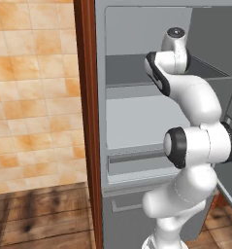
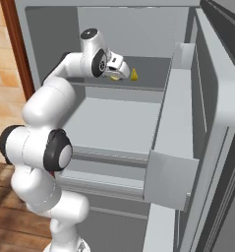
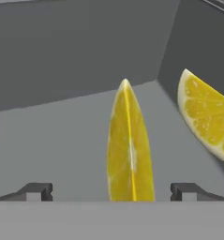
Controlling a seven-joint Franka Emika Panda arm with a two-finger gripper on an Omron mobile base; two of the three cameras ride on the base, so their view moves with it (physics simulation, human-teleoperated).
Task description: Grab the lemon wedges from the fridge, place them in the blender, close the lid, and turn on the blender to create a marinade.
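You have jaws wide around the near lemon wedge (image 3: 130, 150) on the fridge (image 2: 183, 128) shelf; if you close off-centre, it prob. slips toward 2nd wedge (image 3: 207, 117).

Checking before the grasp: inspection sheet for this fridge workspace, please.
Surface: upper fridge shelf, grey, flat; the wedges sit on it.
Job's things: fridge, door open. Near lemon wedge stands edge-on, off-centre between the fingertips; second lemon wedge to its right in the hand view, cut face showing.
Clutter: nothing seen.
Grippers: gripper inside the fridge at shelf height, jaws open, not yet on a wedge.
Cables: nothing seen.
Surroundings: tiled wall, wooden floor, brown wooden post beside the fridge.
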